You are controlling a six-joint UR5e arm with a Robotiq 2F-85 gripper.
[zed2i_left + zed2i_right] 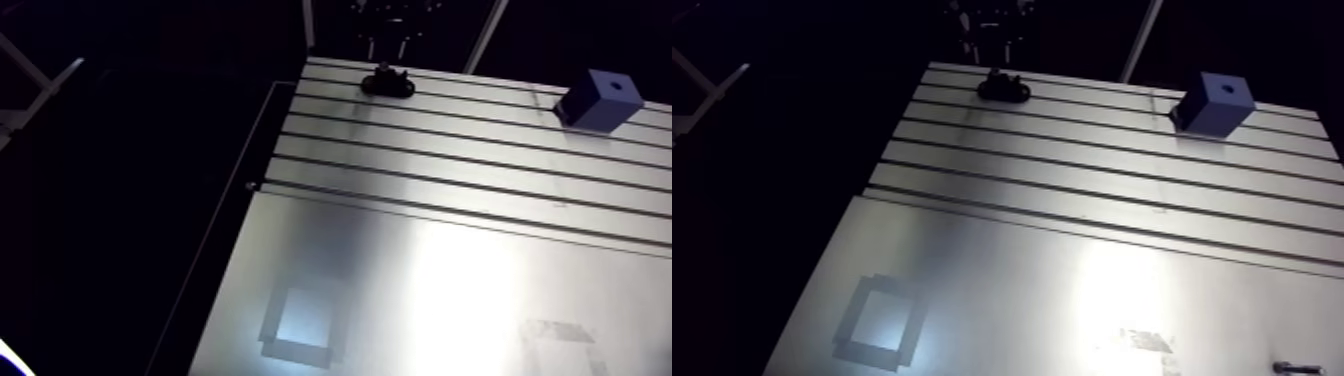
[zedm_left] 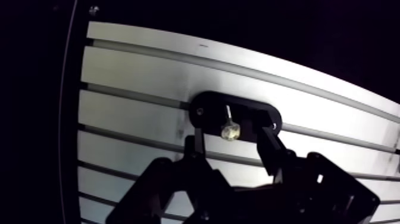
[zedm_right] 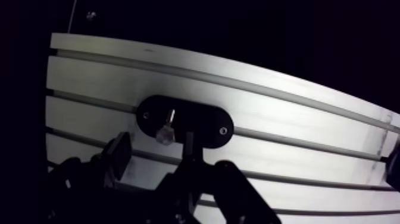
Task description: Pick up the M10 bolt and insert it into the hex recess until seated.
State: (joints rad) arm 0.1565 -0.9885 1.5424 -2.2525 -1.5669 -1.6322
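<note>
M10 bolt [image 2: 230,131] is in the black oval fixture [image 2: 205,106], apparently head up at the hex recess with the shank pointing down. Can't tell from here whether it's fully seated.

Handling, my read: steel, so stiff and dense for its size, slick on flats and threads. It won't deform, but it'll slip or cock if I pinch off-axis. Best hold is on the head, square to the axis.

My jaws are spread, one finger on each side of the bolt with a gap showing on both sides. They hold nothing.

The fixture holds that one bolt, plus a small screw hole at each end. It sits across a slot at the counter's [image 2: 137,77] far edge, 12 o'clock in the arm view.

Blue block [image 1: 598,100] sits well apart at about 2 o'clock. It has a dark hole in its top face, contents not visible.

Small screw-like piece [image 1: 1297,368] lies at 5 o'clock by the near edge, too small to identify.
</note>
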